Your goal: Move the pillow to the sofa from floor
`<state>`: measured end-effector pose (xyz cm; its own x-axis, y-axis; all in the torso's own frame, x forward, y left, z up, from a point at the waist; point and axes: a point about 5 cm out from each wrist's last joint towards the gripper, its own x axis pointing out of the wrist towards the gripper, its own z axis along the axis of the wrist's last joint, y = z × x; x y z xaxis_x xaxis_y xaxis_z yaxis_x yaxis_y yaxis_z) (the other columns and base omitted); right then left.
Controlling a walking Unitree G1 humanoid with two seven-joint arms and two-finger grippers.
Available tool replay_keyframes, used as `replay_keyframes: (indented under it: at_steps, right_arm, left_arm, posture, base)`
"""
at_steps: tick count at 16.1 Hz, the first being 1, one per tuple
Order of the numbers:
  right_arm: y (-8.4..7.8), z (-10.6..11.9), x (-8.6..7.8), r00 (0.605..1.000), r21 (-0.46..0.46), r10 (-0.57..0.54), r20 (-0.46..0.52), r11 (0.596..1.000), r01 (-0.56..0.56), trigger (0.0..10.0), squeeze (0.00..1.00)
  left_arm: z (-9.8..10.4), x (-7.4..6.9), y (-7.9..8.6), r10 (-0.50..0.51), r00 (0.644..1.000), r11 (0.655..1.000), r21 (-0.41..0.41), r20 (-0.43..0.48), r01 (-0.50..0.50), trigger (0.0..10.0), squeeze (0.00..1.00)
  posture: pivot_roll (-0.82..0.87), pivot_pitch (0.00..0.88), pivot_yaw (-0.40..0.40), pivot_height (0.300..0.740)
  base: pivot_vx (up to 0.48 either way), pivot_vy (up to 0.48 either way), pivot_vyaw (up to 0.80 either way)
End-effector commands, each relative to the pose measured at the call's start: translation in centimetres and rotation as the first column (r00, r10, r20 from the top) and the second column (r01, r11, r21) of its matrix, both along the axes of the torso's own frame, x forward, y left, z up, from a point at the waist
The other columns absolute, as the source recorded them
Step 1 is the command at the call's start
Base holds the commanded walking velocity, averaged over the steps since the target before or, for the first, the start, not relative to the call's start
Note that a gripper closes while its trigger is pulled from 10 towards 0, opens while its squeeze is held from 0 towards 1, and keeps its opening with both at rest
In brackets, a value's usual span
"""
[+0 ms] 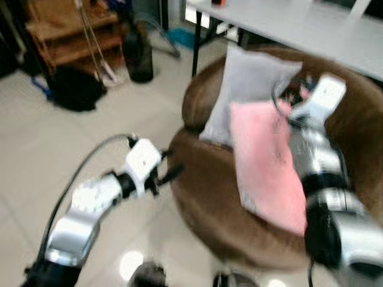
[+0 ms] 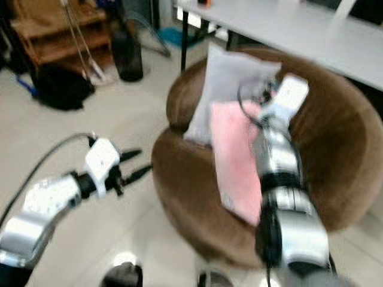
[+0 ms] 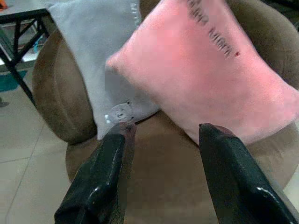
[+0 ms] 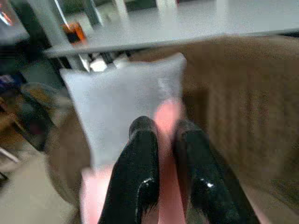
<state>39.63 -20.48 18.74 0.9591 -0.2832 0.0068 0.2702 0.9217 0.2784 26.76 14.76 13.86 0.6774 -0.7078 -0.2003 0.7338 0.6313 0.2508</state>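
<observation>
A pale tiled floor [image 1: 36, 155] spread across the room, and on it stood a round brown sofa [image 1: 203, 197] with a curved, padded back, taking up the right half of the head views. Behind the sofa ran a long white desk [image 1: 299, 24] on dark legs, with a small orange object at its far end, too blurred to name. In the far left corner stood a wooden shelf unit [image 1: 72, 30], with a black bag [image 1: 75, 89] on the floor before it and a dark bottle-shaped object [image 1: 139, 54] just beside it. A grey pillow [image 1: 245, 84] leaned upright against the back of the sofa. The pink pillow [image 1: 263, 161] lay on the sofa seat, tilted, its upper part overlapping the front of the grey pillow and its lower corner reaching toward the front edge of the seat. The right arm, silver with black joints, stretched over the sofa alongside the pink pillow, and the right tool [image 4: 161, 128] sat at the pillow's top edge, its two black fingers close together and pinched on a fold of the pink fabric, as the right wrist view showed. The left arm was held out over the floor just to the left of the sofa, and the left tool [image 3: 161, 133] pointed at the sofa seat with its fingers [image 3: 107, 168] spread apart, holding nothing.
</observation>
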Motion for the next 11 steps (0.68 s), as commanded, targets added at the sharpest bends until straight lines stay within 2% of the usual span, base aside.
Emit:
replay_keyframes:
  at_steps: [1,3,4,5,6,7,8,9,10,11]
  right_arm:
    - [-2.0,1.3,0.0,0.996,0.000,-0.057,0.063,0.998,0.057,10.0,1.00]
    - [-2.4,2.6,0.4,0.992,-0.004,-0.064,0.107,0.998,0.065,10.0,1.00]
    - [-3.1,3.7,0.6,0.988,-0.056,-0.096,0.124,0.993,0.104,10.0,1.00]
    - [-3.5,3.9,0.7,0.988,-0.118,-0.113,0.104,0.985,0.125,10.0,0.00]
    - [-3.5,4.0,0.7,0.990,-0.146,-0.102,0.096,0.983,0.115,10.0,0.00]
    - [-3.4,3.6,0.7,0.992,-0.137,-0.077,0.097,0.986,0.090,10.0,0.00]
    - [-3.0,2.8,0.5,0.995,-0.135,-0.027,0.093,0.990,0.039,10.0,0.00]
    - [-2.6,1.4,0.1,0.997,-0.132,0.001,0.074,0.991,0.008,10.0,0.00]
    - [-1.8,-1.2,-1.0,0.998,-0.154,0.047,0.029,0.987,-0.042,10.0,0.00]
    - [-1.4,-2.3,-1.7,0.998,-0.156,0.066,0.016,0.986,-0.062,10.0,0.00]
  left_arm:
    - [0.6,0.2,-0.3,-0.007,1.000,1.000,-0.008,0.022,0.007,10.0,0.00]
    - [0.7,0.3,-0.1,0.008,1.000,1.000,-0.011,0.030,-0.007,10.0,0.00]
    - [0.8,0.6,0.0,0.024,0.999,1.000,-0.013,0.042,-0.024,10.0,0.00]
    - [0.8,0.7,-0.1,0.037,0.998,0.999,-0.015,0.051,-0.037,10.0,0.00]
    - [0.8,1.0,-0.1,0.071,0.996,0.997,-0.018,0.061,-0.070,10.0,0.00]
    - [0.5,1.3,-0.1,0.114,0.991,0.993,-0.023,0.071,-0.113,10.0,0.00]
    - [0.0,1.7,-0.2,0.200,0.978,0.979,-0.052,0.059,-0.197,10.0,0.00]
    - [-0.7,1.9,-0.2,0.278,0.960,0.958,-0.081,0.018,-0.275,10.0,0.00]
    - [-1.3,2.0,-0.4,0.327,0.945,0.939,-0.113,-0.009,-0.326,10.0,0.00]
    - [-1.6,2.0,-0.5,0.347,0.938,0.930,-0.125,-0.020,-0.346,10.0,0.00]
  posture:
    - [0.16,0.139,-0.074,0.735]
    - [0.16,0.133,-0.079,0.735]
    - [0.16,0.128,-0.081,0.735]
    - [0.16,0.126,-0.082,0.735]
    - [0.15,0.119,-0.085,0.735]
    - [0.15,0.112,-0.085,0.735]
    - [0.14,0.107,-0.085,0.735]
    - [0.13,0.090,-0.081,0.735]
    - [0.11,0.074,-0.077,0.735]
    - [0.10,0.067,-0.075,0.735]
  base:
    - [0.000,0.000,0.00]
    - [0.000,0.000,0.00]
    - [0.000,0.000,0.00]
    - [0.000,0.000,0.00]
    - [0.000,0.000,0.00]
    - [0.000,0.000,0.00]
    - [0.000,0.000,0.00]
    - [0.000,0.000,0.00]
    - [0.000,0.000,0.00]
    - [0.000,0.000,0.00]
